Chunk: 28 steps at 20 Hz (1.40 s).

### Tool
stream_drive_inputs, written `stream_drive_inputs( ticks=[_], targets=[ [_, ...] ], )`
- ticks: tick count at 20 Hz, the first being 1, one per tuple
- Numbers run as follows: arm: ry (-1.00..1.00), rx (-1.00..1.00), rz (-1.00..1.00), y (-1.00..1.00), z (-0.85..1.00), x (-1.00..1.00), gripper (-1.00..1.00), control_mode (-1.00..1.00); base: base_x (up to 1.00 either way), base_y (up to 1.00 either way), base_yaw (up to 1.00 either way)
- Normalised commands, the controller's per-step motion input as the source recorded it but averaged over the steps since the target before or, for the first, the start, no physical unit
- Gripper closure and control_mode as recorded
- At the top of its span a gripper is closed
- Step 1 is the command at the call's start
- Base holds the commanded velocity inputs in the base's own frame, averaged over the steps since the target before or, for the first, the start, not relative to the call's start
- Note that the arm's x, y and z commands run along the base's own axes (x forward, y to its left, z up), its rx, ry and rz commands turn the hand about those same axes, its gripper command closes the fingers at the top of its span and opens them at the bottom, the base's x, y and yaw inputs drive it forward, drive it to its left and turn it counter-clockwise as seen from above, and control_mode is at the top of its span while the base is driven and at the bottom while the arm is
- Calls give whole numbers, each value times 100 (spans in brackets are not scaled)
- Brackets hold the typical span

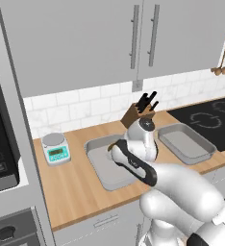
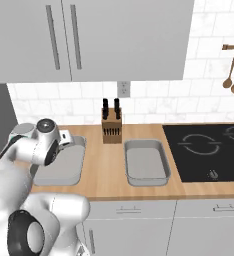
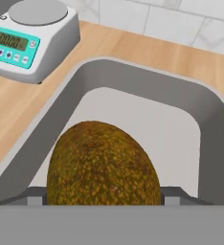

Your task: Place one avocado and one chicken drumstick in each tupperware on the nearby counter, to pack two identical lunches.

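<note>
In the hand view an olive-brown avocado (image 3: 102,165) sits between the fingertips of my gripper (image 3: 103,198), which is shut on it. Behind it lies the left tupperware (image 3: 147,81), a light-grey tray with a bare floor, and the avocado hangs just above that floor. In the left base view the hand reaches down over this tupperware (image 1: 93,158), with my own arm hiding only its right part. The second tupperware (image 1: 186,141) stands bare further right on the wooden counter (image 1: 76,192). The chicken drumstick is out of view.
A white scale (image 1: 56,149) with a teal display stands left of the left tray. A knife block (image 1: 138,113) is at the back between the trays. The black cooktop (image 1: 210,117) lies at the right. Wall cabinets hang overhead.
</note>
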Motion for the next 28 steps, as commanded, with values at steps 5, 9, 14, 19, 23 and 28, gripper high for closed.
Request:
stream_drive_inputs(
  ticks=[5, 9, 14, 19, 23, 28],
  targets=[
    [0, 0, 0, 0, -31, 48, 100, -100, 0, 0, 0],
    [0, 0, 0, 0, -41, 45, -100, -100, 0, 0, 0],
    [0, 2, 0, 0, 21, 2, -100, -100, 0, 0, 0],
    [0, 0, 0, 0, 1, 9, -100, -100, 0, 0, 0],
    [-2, 0, -1, 0, 32, -10, -100, -100, 0, 0, 0],
    [-7, 8, -17, -12, 90, -77, -100, -100, 0, 0, 0]
  ],
)
